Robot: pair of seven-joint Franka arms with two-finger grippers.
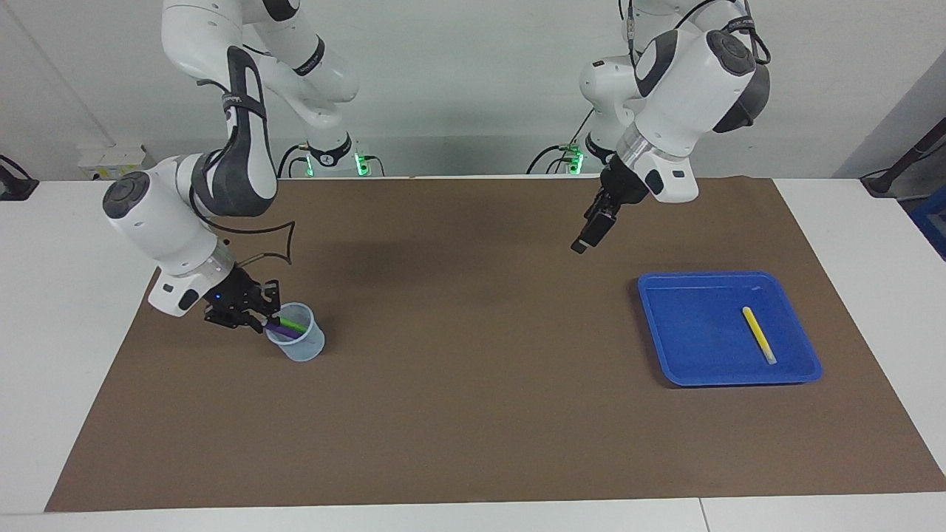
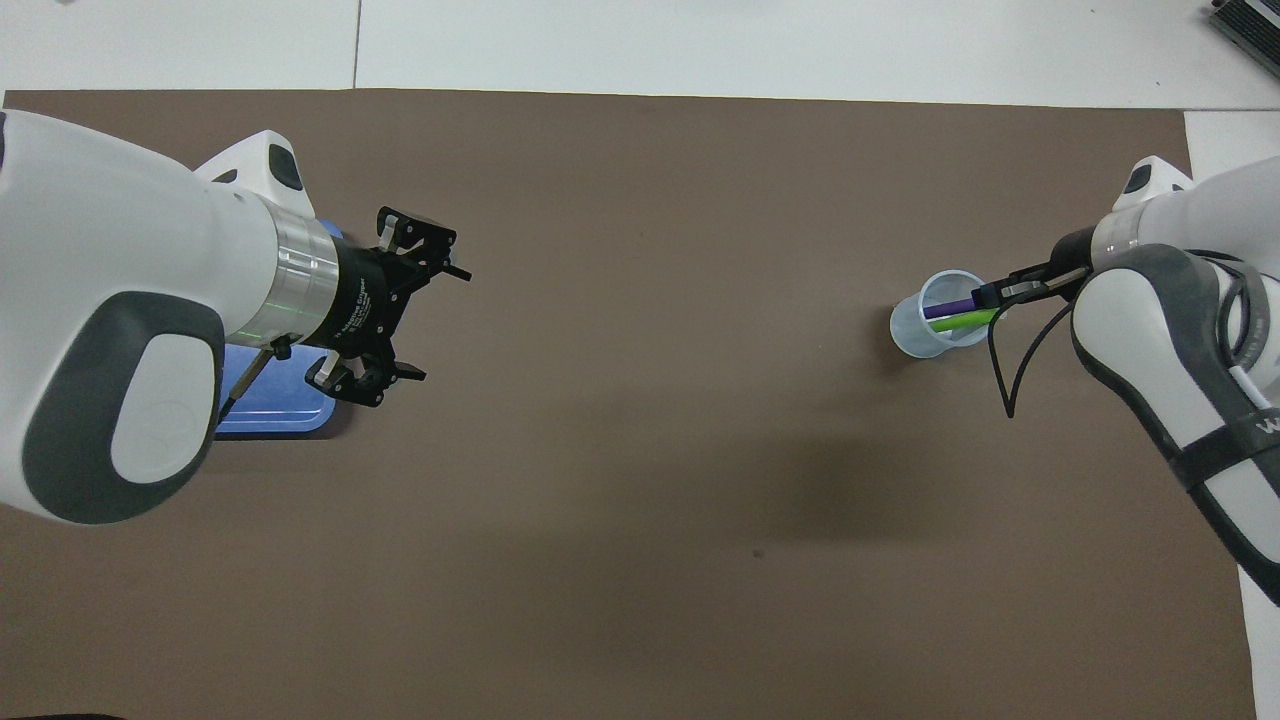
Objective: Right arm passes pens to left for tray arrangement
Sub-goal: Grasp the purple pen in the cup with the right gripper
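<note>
A brown mat is covering a white table, sitting against a plain pale wall under even light.
</note>
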